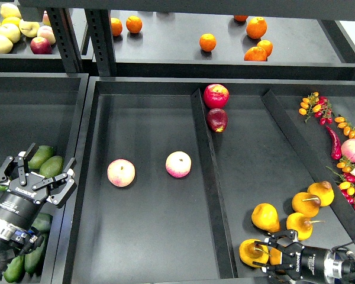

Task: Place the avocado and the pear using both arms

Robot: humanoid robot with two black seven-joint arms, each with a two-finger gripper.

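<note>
Several dark green avocados [46,161] lie in the left bin. My left gripper [39,173] hovers just above them with its fingers spread, open and empty. Several golden pears [265,216] lie at the front of the right compartment. My right gripper [264,255] comes in from the bottom right, low over the tray floor. Its two fingers sit on either side of the front-most pear [249,252] and are open. That pear rests on the tray floor.
Two pink-cream peaches [121,173] [178,164] lie in the middle tray [148,236]. Two red apples [216,96] sit beside the divider [210,183]. Oranges [207,42] are on the back shelf, pale apples [3,32] at back left, chillies and small tomatoes [343,148] at right.
</note>
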